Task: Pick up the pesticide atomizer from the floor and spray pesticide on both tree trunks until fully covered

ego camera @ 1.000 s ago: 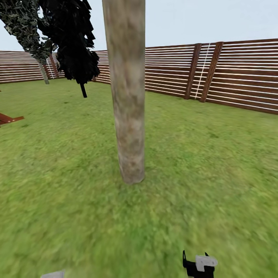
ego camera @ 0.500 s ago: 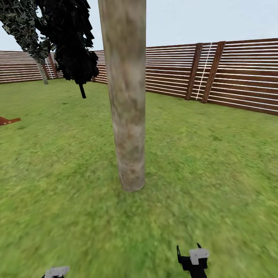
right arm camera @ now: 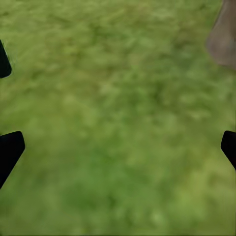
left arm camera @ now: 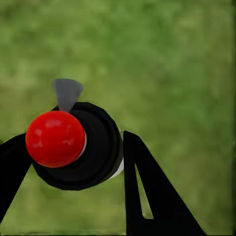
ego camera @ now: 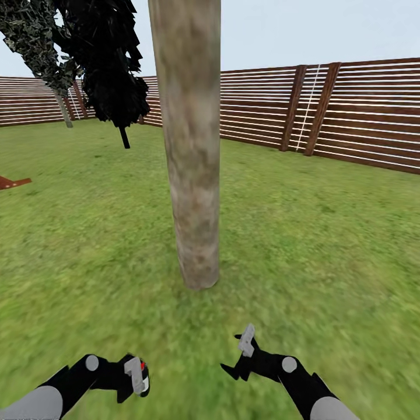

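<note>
1. From my head camera, 1 tree trunk [ego camera: 192, 146] stands straight ahead, thick, mottled beige and grey, rooted in the grass floor [ego camera: 326, 245]. Its crown is cut off by the top edge. Behind it the brown slatted fence [ego camera: 350, 111] bounds the lawn, and a dark conifer [ego camera: 108, 64] hangs at the upper left. My left gripper [ego camera: 135, 376] reaches in low on the left, clamped on the pesticide atomizer [ego camera: 140, 373], of which a grey part and a speck of red show. My right gripper [ego camera: 242, 356] comes in low on the right with its fingers spread and nothing between them. Both are near the trunk's base but well apart from it.

2. From my left wrist camera, the atomizer [left arm camera: 73, 147] sits between my 2 black fingers [left arm camera: 147, 191]: a round black body with a red knob [left arm camera: 54, 138] and a small grey tip, held above blurred grass.

3. From my right wrist camera, the black fingertips [right arm camera: 10, 150] sit far apart at opposite edges, over bare grass. A piece of the trunk [right arm camera: 223, 39] shows in 1 corner.
</note>
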Controlling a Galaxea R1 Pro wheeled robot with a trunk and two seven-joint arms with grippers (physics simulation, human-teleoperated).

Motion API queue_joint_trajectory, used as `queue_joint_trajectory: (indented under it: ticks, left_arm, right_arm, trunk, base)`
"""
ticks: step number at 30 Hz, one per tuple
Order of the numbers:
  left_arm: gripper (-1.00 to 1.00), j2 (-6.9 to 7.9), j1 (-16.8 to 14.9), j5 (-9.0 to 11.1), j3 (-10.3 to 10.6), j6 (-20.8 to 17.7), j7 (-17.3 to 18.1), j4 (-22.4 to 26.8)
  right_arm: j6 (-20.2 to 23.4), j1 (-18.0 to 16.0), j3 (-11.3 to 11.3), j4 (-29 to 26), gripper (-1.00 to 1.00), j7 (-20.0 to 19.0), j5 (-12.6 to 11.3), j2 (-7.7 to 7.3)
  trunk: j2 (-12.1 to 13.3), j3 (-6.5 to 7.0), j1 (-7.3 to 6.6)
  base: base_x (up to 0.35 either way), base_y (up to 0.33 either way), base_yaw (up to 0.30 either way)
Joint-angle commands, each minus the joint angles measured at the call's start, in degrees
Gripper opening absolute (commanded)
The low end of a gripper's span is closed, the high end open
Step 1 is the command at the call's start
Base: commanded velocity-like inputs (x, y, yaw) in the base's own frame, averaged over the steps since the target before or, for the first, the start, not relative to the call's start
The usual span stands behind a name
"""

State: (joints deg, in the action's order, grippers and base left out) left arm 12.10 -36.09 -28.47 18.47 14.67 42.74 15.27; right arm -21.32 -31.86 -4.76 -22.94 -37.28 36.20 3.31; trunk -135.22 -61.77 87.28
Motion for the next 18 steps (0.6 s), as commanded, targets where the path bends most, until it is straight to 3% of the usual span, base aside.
queue_joint_trajectory:
  ticks: [1,7,12,13,18]
  left_arm:
    - [-1.0,-0.04,-0.1,-0.8,-0.1,-1.0,1.0,0.0]
    - [-1.0,-0.57,-1.0,-1.3,-0.1,-3.7,1.9,0.4]
    - [-1.0,-2.46,-1.1,-3.5,0.0,-7.5,5.0,3.4]
    - [-1.0,-2.58,-1.1,-3.8,0.0,-7.6,5.3,3.6]
    - [-1.0,-3.43,-1.1,-4.2,0.0,-7.8,5.7,3.8]
  right_arm:
    - [0.0,0.0,0.0,0.0,1.0,-0.1,0.0,0.14]
    - [0.0,0.0,0.4,0.1,1.0,-0.2,0.1,0.2]
    - [0.0,0.0,8.9,0.0,1.0,-0.2,0.0,1.1]
    - [0.0,0.0,9.6,0.0,-1.0,-0.2,0.0,1.26]
    - [-0.1,0.0,10.4,0.1,-1.0,-0.6,0.0,1.65]
  trunk:
    - [0.0,0.0,0.0]
    - [0.0,0.0,0.0]
    - [0.0,0.0,0.0]
    - [0.0,0.0,0.0]
    - [0.0,0.0,0.0]
  base:
    - [0.0,0.0,0.0]
    - [0.0,0.0,0.0]
    - [0.0,0.0,0.0]
    - [0.0,0.0,0.0]
    - [0.0,0.0,0.0]
